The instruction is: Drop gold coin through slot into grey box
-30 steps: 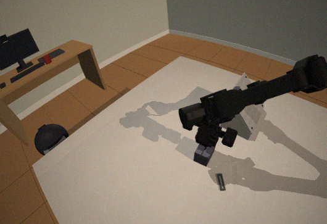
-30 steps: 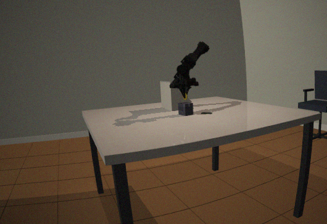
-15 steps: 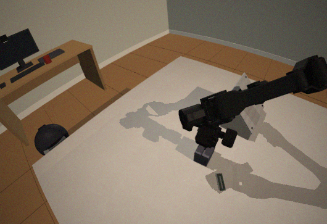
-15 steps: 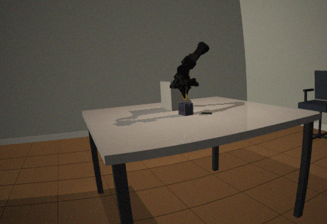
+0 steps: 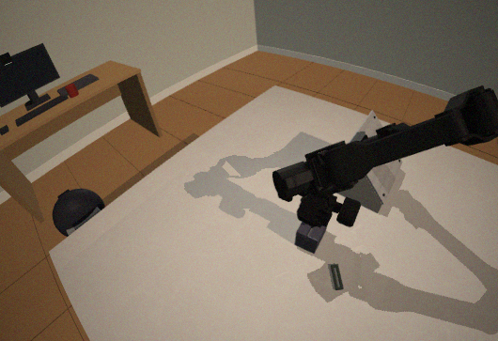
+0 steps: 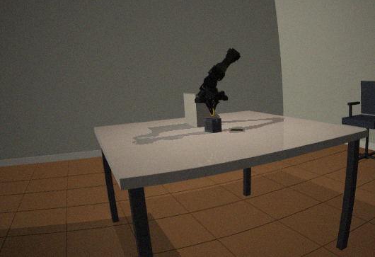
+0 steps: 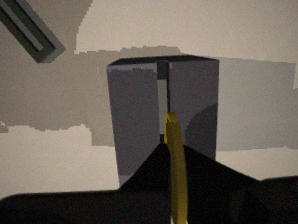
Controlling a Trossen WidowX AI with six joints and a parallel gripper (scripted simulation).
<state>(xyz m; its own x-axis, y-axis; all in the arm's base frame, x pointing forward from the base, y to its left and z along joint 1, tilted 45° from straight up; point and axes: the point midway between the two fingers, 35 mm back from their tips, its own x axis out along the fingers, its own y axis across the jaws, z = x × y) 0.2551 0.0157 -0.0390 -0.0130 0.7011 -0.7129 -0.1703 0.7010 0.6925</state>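
My gripper is shut on the thin gold coin and holds it on edge, pointing down. It hangs just above the closed grey box. In the wrist view the coin's lower edge lines up with the narrow slot in the lid and sits at or just over its near end. The dark-green holder lies empty on the white table, a little beside the box. In the top view the arm hides the coin.
A pale upright panel stands behind the arm at its base. A wooden desk with a monitor and a dark round object on the floor are to the left. An office chair stands at the right.
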